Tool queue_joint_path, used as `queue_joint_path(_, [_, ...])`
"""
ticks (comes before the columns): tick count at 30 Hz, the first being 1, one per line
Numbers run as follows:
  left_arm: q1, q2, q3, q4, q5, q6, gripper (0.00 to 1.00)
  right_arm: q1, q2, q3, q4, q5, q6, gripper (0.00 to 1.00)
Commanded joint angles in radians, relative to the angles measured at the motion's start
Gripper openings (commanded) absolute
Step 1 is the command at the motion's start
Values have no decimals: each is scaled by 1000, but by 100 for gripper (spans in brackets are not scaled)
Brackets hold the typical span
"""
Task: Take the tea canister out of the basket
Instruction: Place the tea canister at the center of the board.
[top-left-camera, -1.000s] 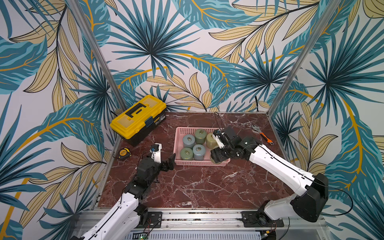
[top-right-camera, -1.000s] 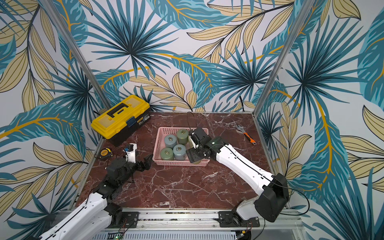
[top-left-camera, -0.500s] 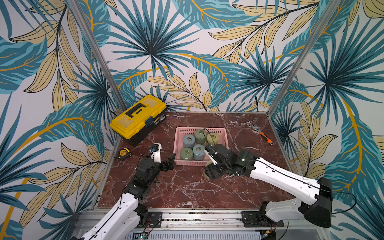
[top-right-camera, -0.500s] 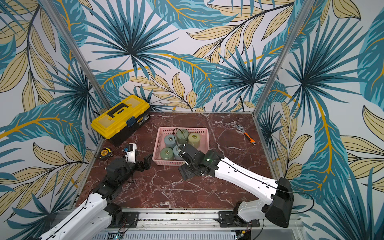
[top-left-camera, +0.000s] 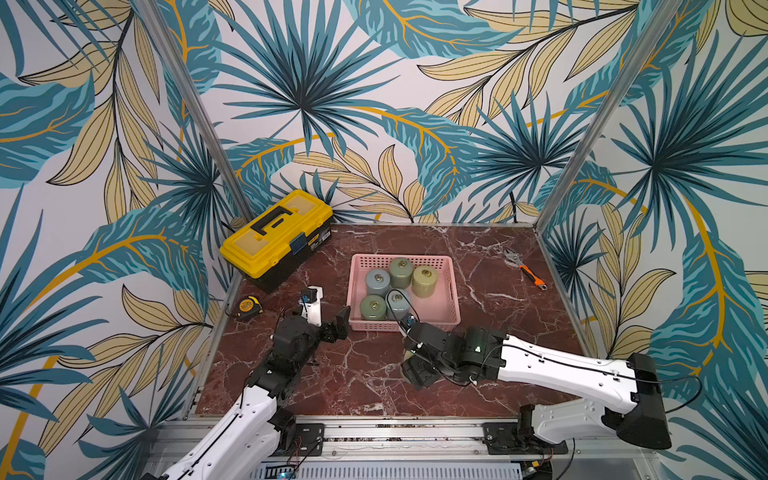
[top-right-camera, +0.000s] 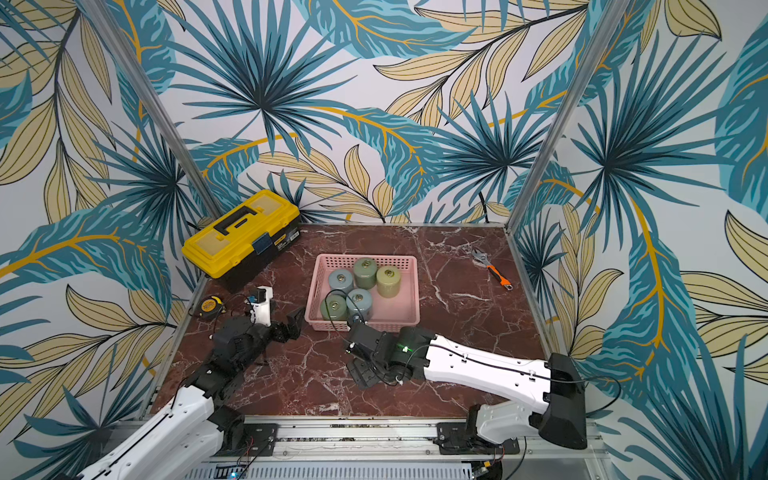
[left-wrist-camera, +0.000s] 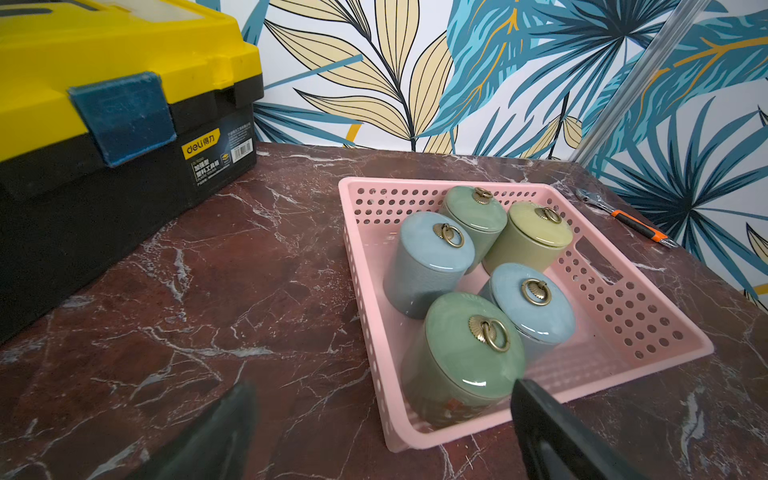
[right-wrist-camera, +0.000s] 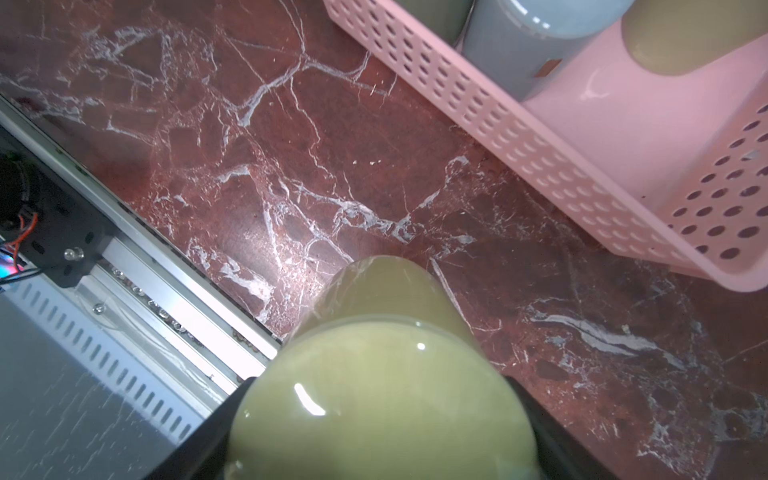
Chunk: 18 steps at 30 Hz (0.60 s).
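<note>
Right hand (top-left-camera: 417, 359) moves well above the surface (top-left-camera: 365, 386), in front of the basket's near wall and apart from it. Wrist view: both black fingers (right-wrist-camera: 232, 409) press the sides of a yellow-green tea canister (right-wrist-camera: 386, 374), glossy, lid end toward the camera, base toward the marble. Cannot tell whether the base touches the surface. The canister is outside the basket (top-left-camera: 455, 297), in front of the middle of its near wall. In both top views the hand almost wholly hides it. Left hand (top-left-camera: 328, 320) hangs just beside the basket's near left corner, fingers spread wide, nothing between them. Basket contents, left wrist view: five lidded canisters, upright, clustered toward the left half. They are a blue-grey one (left-wrist-camera: 432, 257), a green one (left-wrist-camera: 473, 216) and a yellow-green one (left-wrist-camera: 532, 241) at the back, with a second blue-grey (left-wrist-camera: 534, 309) and a second green (left-wrist-camera: 465, 361) in front. Yellow-and-black toolbox (top-left-camera: 278, 232) in the far left corner. Tape measure (top-left-camera: 248, 306) at the left edge. Orange-handled wrench (top-left-camera: 525, 270) at the far right.
</note>
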<state>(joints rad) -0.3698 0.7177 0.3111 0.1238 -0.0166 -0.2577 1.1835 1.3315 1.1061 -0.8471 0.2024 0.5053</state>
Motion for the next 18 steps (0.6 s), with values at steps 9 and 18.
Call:
queue_joint_path(9, [0,-11,-9,8,-8,11,100,91,46,-93,160,31,128,54])
queue_joint_path(18, [0,-11,-9,9,-10,11,100,124,102,-127,220,32,163,54])
